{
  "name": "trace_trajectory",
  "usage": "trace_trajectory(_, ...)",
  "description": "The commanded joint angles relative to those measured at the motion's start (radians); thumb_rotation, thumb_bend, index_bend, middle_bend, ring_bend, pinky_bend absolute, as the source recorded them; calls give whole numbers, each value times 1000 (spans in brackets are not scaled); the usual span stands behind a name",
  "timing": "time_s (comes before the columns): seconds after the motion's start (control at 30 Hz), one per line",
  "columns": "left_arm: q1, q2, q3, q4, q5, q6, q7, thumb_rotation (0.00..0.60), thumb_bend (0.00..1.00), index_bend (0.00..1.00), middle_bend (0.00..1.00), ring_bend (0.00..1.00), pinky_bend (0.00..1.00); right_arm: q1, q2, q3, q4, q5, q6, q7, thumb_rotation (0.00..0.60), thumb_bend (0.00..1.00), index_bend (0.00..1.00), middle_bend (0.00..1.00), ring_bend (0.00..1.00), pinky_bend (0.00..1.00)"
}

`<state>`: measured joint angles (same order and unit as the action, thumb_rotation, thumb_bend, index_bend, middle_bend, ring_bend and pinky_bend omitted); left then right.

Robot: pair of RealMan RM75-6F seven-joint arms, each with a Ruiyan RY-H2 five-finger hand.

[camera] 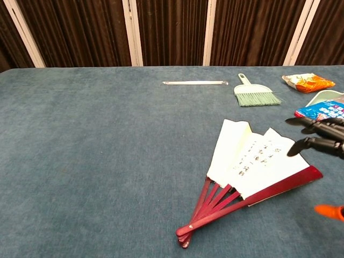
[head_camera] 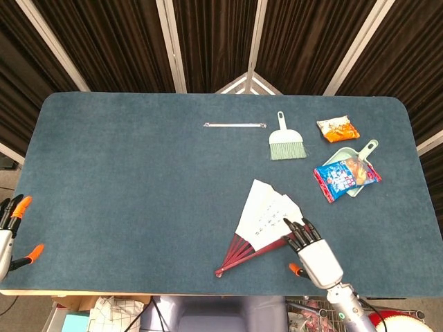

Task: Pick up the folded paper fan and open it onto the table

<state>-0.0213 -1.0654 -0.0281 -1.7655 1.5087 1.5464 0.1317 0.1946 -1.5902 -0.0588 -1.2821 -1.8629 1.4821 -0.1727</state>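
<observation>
at the table's five o'clock the fan (head_camera: pixel 270 225) lies part-open, and the right hand (head_camera: pixel 313 250), fingers spread and empty, hovers by its red edge, likely to grasp it; left hand (head_camera: pixel 10 232) idles, open.

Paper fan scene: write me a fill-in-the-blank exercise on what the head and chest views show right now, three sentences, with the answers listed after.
1. The paper fan lies partly open on the table, and its ribs are coloured ____.
2. The hand over the fan's outer edge, fingers spread and holding nothing, is the robot's ____ hand.
3. The small green brush lies with its bristles toward the robot, just to the right of a thin ____ rod.

Missing words: red; right; white
</observation>
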Motion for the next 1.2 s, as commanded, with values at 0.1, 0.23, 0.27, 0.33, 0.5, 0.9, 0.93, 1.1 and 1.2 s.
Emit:
trace_trajectory(0.1,0,-1,0,-2,-1,-1,5,600,307,57,23,0,20,5,-50,-12,56,-8,-6,-1,600,128,354,95,179,138)
trace_trajectory(0.23,-1,-4,-2,-3,-8,-4,13,600,307,57,23,0,20,13,-97,-8,108,-8,-1,6,600,128,390,104,182,138)
trace_trajectory(0.27,-2,-5,-3,-3,-10,-5,15,600,307,57,23,0,20,17,-109,-5,121,-6,-4,5,600,129,390,104,183,138)
trace_trajectory(0.33,-4,-7,-3,-4,-12,-9,22,600,307,57,23,0,20,30,-137,-1,149,0,-26,-10,600,128,392,104,183,138)
trace_trajectory(0.5,-5,-10,-5,-5,-19,-12,30,600,307,57,23,0,20,47,-177,-3,193,3,-34,-1,600,161,407,104,189,138)
trace_trajectory(0.9,-8,-14,-6,-7,-28,-17,41,600,307,57,22,0,20,78,-225,-7,239,9,-36,4,600,272,457,111,204,163)
trace_trajectory(0.93,-8,-14,-6,-7,-28,-17,41,600,307,57,22,0,20,80,-226,-7,239,9,-37,2,600,273,457,111,204,163)
trace_trajectory(1.1,-8,-14,-6,-8,-27,-17,42,600,306,57,22,0,20,85,-234,-10,243,12,-42,-4,600,281,457,111,205,163)
trace_trajectory(1.2,-8,-14,-6,-7,-28,-17,43,600,307,57,21,0,20,91,-242,-11,246,14,-46,-3,600,286,458,111,206,164)
